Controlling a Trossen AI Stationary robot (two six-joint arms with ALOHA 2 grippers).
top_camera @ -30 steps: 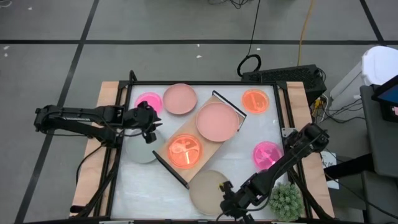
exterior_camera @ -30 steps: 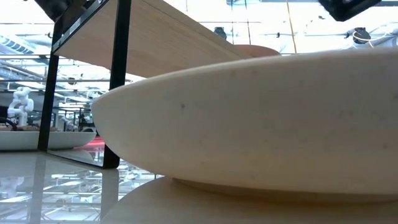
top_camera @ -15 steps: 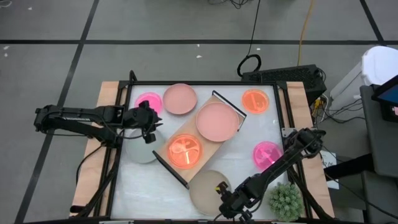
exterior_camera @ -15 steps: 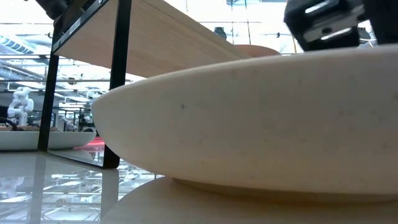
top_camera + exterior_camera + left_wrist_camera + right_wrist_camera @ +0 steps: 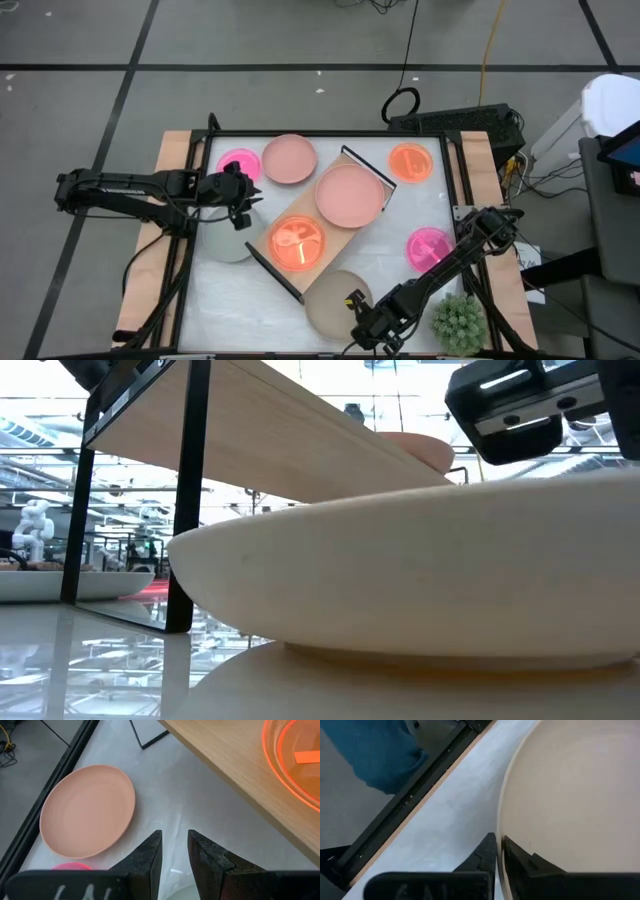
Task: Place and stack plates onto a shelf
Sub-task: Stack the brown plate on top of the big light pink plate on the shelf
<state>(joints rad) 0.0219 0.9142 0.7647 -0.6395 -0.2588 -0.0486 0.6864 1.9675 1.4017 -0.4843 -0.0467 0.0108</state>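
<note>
The light-wood shelf (image 5: 286, 214) stands slantwise mid-table. It carries a dusty pink plate (image 5: 350, 195) and a translucent orange plate (image 5: 297, 243). A beige plate (image 5: 335, 293) rests on its base on the table near the front edge. My right gripper (image 5: 356, 308) is shut on its near rim. My left gripper (image 5: 247, 205) is open and empty. It hovers left of the shelf, over the far edge of a pale grey plate (image 5: 226, 243) that lies on the table. My right gripper pinches the beige plate's rim (image 5: 501, 838) on the plate's near side, one finger inside the rim and one outside. The fingers come from the table's near side and slant down. The plate's base stays on the table (image 5: 420, 655).
A second dusty pink plate (image 5: 289, 158) and a neon pink plate (image 5: 238, 163) lie at the far left. An orange plate (image 5: 409, 161) lies at the far right and a neon pink plate (image 5: 430, 247) at the right. A spiky green plant (image 5: 458, 322) stands at the near right corner.
My right gripper has moved from the near edge toward the beige plate's rim and now stands over it in the low view. The beige plate has shifted a little toward the table's far edge, with its base still on the table.
</note>
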